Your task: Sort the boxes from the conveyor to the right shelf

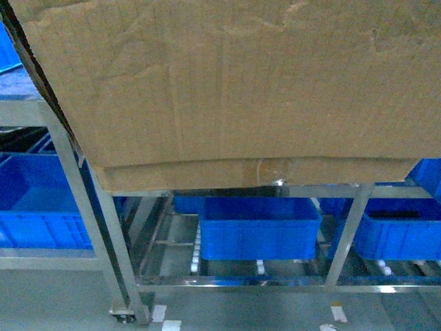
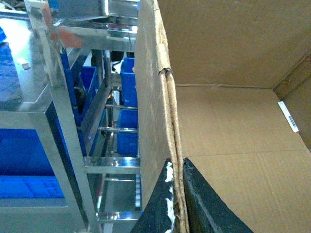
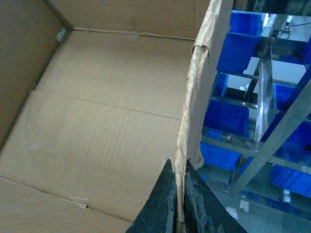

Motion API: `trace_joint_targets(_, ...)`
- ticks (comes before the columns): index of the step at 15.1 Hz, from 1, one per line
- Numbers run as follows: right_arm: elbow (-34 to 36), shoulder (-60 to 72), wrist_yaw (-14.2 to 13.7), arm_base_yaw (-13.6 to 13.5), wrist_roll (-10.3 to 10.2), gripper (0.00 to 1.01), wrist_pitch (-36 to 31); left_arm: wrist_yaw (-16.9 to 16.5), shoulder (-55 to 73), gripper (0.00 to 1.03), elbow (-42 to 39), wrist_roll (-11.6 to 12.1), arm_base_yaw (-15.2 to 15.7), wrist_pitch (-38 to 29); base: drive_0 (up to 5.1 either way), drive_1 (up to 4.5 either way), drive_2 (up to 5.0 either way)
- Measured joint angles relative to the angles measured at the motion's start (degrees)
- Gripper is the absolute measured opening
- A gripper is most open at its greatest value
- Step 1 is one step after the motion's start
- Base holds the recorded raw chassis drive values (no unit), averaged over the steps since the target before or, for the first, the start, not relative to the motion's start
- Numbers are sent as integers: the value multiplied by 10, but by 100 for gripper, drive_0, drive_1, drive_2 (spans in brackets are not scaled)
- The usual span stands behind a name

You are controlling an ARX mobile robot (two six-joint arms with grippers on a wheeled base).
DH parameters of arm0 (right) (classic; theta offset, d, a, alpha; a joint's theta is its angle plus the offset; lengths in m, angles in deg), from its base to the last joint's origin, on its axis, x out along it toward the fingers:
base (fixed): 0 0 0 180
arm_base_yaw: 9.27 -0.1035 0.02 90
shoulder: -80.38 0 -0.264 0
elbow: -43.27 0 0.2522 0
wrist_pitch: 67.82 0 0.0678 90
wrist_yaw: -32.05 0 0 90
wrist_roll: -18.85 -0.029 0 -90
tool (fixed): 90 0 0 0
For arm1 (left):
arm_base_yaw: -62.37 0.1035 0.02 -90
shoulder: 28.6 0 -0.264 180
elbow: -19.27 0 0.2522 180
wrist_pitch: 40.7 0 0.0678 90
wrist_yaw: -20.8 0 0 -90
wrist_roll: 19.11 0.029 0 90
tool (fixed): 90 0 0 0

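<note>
Item in transit: we are carrying the cardboard box [image 1: 234, 89] aloft before the steel roller rack [image 1: 348, 234], left gripper [image 2: 176, 213] and right gripper [image 3: 179, 204] each clamping a torn side wall, so, by our judgement, pickup is done and shelving is pending.

Blue plastic crates [image 1: 258, 227] sit in a row on the lower level, one in the middle, another [image 1: 400, 234] to its right and a larger one [image 1: 38, 203] at far left. Below lies the grey floor [image 1: 62, 300], with small white scraps [image 1: 339, 314] scattered on it
</note>
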Motion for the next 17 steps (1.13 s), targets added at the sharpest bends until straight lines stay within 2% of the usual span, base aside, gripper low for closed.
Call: trace_joint_targets(17,0,-3,0,0,0,2,-2,0,-2,2,3,0,0,0,0,0,0)
